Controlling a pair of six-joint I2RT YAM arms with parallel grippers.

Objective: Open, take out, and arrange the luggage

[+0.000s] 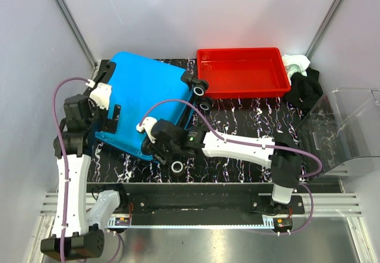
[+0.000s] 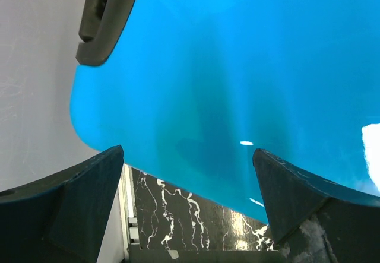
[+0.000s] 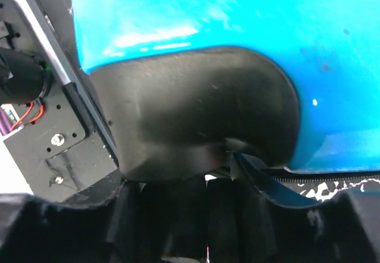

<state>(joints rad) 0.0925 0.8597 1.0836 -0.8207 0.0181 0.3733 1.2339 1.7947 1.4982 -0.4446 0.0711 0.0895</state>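
worktop (image 1: 237, 126) black, white-veined, pale walls around | luggage (image 1: 145, 97) lies on its left half | your left tool (image 2: 187, 156) wide beside the shell | your right tool (image 3: 208, 212) at a wheel housing, width unclear

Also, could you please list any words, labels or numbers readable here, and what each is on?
No text can be read.
The luggage shows no label in any view.
The white strip low in the top view carries marks too small to read.
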